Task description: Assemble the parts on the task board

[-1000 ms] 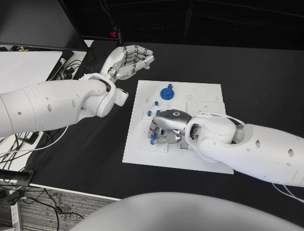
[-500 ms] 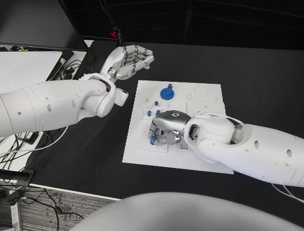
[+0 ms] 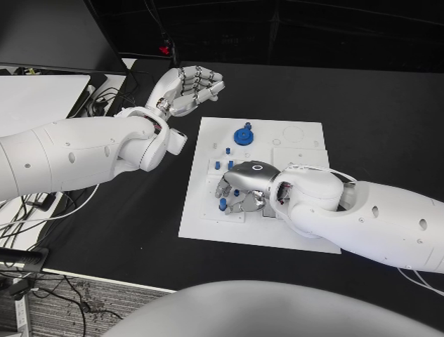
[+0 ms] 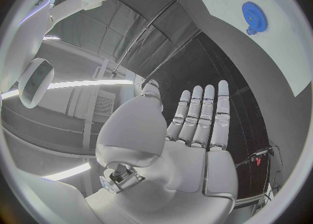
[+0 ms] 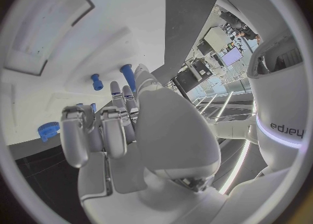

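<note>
Over the lower left of the white plastic task board (image 3: 293, 151), the right hand (image 3: 240, 188) curls down among small blue peg parts (image 3: 222, 203); it seems to grip none. A blue gear (image 3: 244, 134) sits upper centre. The left hand (image 3: 190, 90), fingers apart and empty, hovers off-board. Seating a peg seems done; next the right hand withdraws.

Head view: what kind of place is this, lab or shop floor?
Probably a robotics lab or test cell: a black table with a white task board carrying blue parts such as a gear, and loose cables on the floor beside it.
</note>
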